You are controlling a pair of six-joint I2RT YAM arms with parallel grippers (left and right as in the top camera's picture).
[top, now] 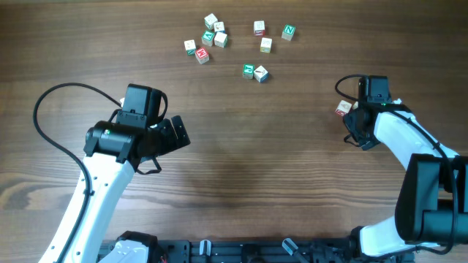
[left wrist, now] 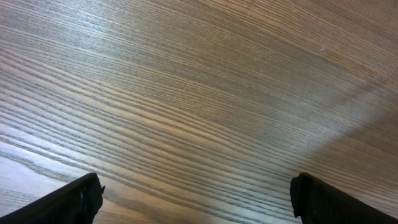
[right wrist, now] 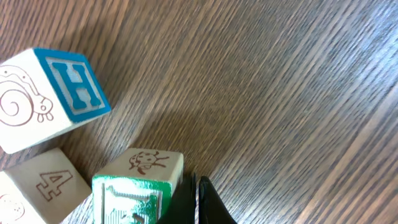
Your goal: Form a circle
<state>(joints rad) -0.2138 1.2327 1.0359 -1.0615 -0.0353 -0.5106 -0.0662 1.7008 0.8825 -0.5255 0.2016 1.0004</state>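
Overhead: left jaws spread wide over table (top: 292,183). Right wrist: right jaws pressed together, just beside green-faced cube (right wrist: 138,186).

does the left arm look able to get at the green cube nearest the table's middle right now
Probably yes: the left claw is open, and only bare table lies between it and the green cube. A pale cube sits close beside it, which may crowd a grasp.
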